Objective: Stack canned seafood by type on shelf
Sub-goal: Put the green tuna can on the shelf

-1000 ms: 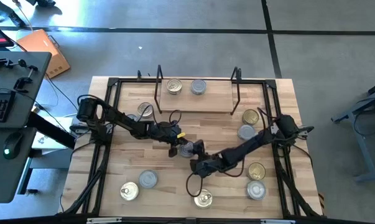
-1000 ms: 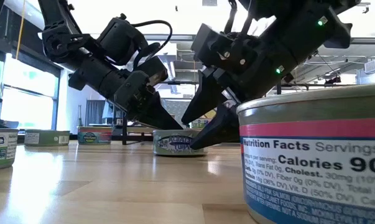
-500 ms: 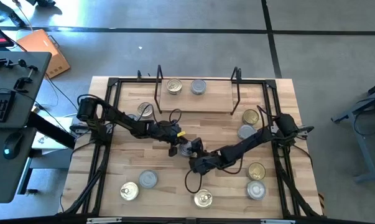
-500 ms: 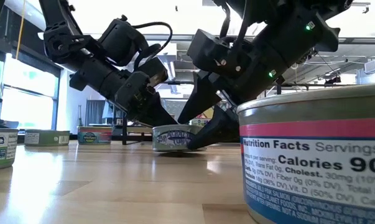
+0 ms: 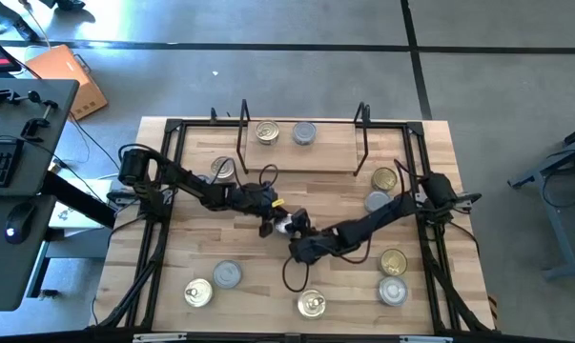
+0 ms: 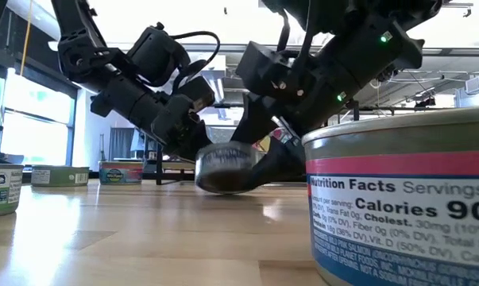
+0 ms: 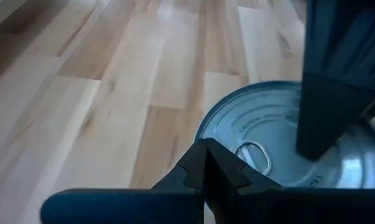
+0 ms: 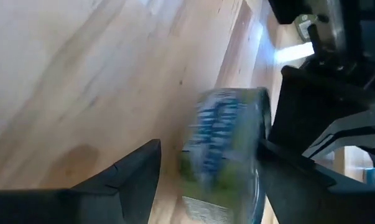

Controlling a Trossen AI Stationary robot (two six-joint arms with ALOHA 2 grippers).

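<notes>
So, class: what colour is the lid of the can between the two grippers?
Silver-grey, with a pull tab; the can shows best in the left wrist view.

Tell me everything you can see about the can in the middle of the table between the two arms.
The can is a short round metal tin with a silver pull-tab lid and a blue-and-white printed label. It sits near the table's centre, in front of the shelf, and looks tipped up off the wood and blurred. The right end effector straddles it with fingers apart. The left end effector, shut, sits at its lid rim.
</notes>
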